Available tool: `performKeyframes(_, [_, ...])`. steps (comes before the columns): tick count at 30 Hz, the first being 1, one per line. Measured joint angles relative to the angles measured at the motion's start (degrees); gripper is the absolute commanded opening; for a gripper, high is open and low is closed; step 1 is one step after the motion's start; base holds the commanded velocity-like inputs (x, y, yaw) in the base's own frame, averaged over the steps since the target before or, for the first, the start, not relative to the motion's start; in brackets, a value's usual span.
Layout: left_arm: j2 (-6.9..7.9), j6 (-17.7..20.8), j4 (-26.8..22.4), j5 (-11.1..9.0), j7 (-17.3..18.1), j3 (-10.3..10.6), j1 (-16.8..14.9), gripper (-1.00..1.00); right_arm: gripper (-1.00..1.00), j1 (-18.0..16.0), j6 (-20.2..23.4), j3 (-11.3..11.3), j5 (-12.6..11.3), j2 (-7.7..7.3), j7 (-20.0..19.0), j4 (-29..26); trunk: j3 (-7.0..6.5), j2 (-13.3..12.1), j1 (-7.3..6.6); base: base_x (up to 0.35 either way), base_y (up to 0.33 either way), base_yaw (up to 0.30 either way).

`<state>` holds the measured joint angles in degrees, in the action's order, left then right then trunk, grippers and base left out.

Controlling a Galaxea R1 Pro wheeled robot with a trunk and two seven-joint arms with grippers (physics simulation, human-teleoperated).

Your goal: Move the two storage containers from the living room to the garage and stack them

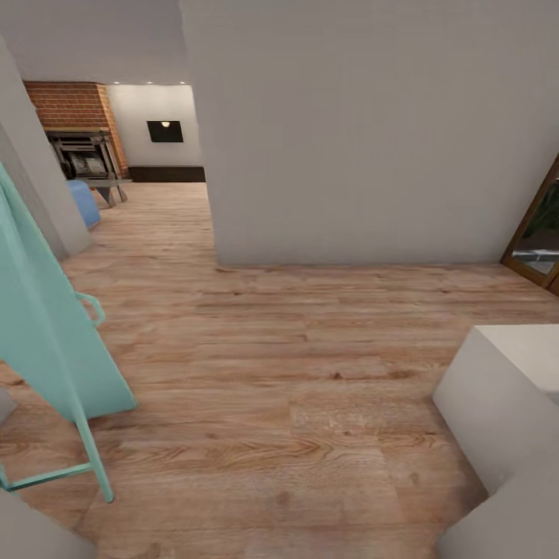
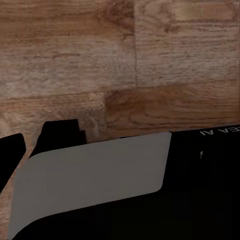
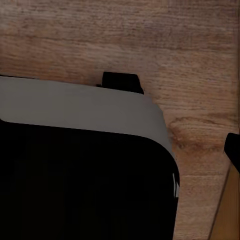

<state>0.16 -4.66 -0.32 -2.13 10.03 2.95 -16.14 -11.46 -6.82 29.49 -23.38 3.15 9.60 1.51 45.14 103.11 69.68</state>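
Light wood-plank flooring [image 1: 295,365] spreads across the whole head view, running from the near edge back through an opening at 11 o'clock into the living room [image 1: 147,155]. A broad plain white wall [image 1: 357,132] fills the upper middle and right, its base meeting the planks just above centre. At 9 o'clock a tall turquoise panel [image 1: 46,318] leans at a tilt, with a small loop handle on its edge and a thin turquoise leg reaching the floor at 7 o'clock. A pale boxy block [image 1: 501,396] sits at 4 o'clock, cut off by the frame. At 3 o'clock a wood-framed doorway [image 1: 539,233] shows a sliver of greenery. Deep in the living room, at 11 o'clock, stand the red-brick fireplace [image 1: 74,116], a black wall TV [image 1: 165,131] to its right, and the long low dark-brown cabinet [image 1: 167,174] under the TV. A blue rounded object [image 1: 84,202] lies on the planks near the fireplace, partly hidden by the wall corner.

Neither storage container can be seen in the living room stretch that shows.

Both wrist views look down on wood planks [image 2: 120,55] past a grey and black body [image 2: 95,180]; a like grey and black body [image 3: 80,150] fills the right one. Whether either pincer is open, or holds anything, cannot be told.
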Motion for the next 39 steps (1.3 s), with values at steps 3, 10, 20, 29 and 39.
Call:
performKeyframes(3, [0.0,0.0,0.0,0.0,0.0,0.0,0.0,1.0,1.0,0.0,0.0,0.0,0.0,0.04,0.0,0.0,0.0,0.0,0.0,0.324,0.0,0.0])
performKeyframes(10, [0.0,0.0,0.0,0.0,0.0,0.0,0.0,1.0,1.0,0.0,0.0,0.0,-0.1,0.06,0.0,0.0,0.0,0.0,0.0,0.324,0.0,0.1])
performKeyframes(20, [0.0,0.0,0.0,0.0,0.0,0.0,0.0,1.0,1.0,0.0,-0.1,0.0,-0.1,0.03,0.0,0.0,0.0,0.0,0.0,0.324,0.0,0.093])
performKeyframes(29, [0.0,0.0,0.0,0.0,0.0,0.0,0.0,1.0,1.0,0.0,-0.1,0.0,-0.1,0.05,0.0,0.0,0.0,0.0,0.0,0.324,0.0,0.002])
performKeyframes(39, [0.0,0.0,0.0,0.0,0.0,0.0,0.0,1.0,1.0,0.0,-0.2,0.0,-0.1,0.06,0.0,0.0,0.0,0.0,0.0,0.324,0.0,0.173])
